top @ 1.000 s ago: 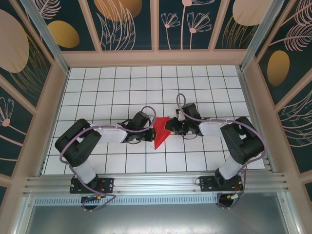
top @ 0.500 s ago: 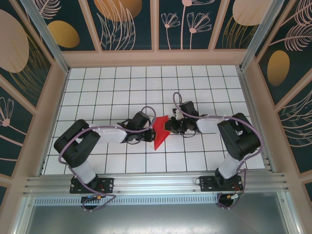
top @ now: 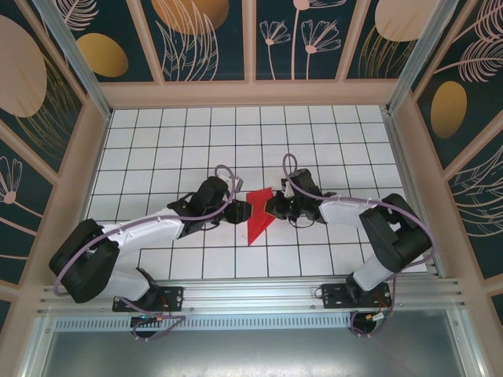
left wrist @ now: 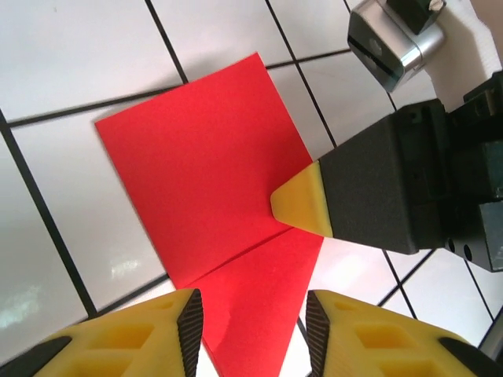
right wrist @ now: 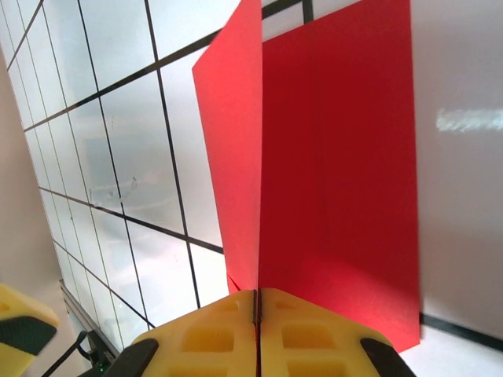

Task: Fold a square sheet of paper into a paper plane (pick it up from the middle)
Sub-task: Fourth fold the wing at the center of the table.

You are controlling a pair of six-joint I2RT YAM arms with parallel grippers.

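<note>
— Starting at the left of the top view, what is the left gripper [top: 237,210] doing?

— It reaches low over the white worktop ruled with black grid lines [top: 157,157]. Its tip is just beside the left edge of the bright red creased sheet of thin paper [top: 257,218]. In the left wrist view its jaws stand well apart. The two yellow fingertips [left wrist: 189,318] sit on either side of a gap, and red paper shows through that gap, ungripped.

— And where is the red sheet?

— At the middle of the worktop, between the two grippers. It is wide at its far end and tapers to a point toward the arm bases. The left wrist view shows a crease across it, with a squarish panel on one side and a narrower pointed part on the other.

— And on the right?

— The right gripper [top: 272,206] meets the sheet's right edge. In the right wrist view its yellow pads [right wrist: 212,338] are pressed together on a fold of the sheet. One flap stands up from the grip, and a broader flap spreads to its right. The left wrist view shows one black finger of that gripper, its yellow fingertip [left wrist: 302,203] touching the paper beside the crease.
</note>
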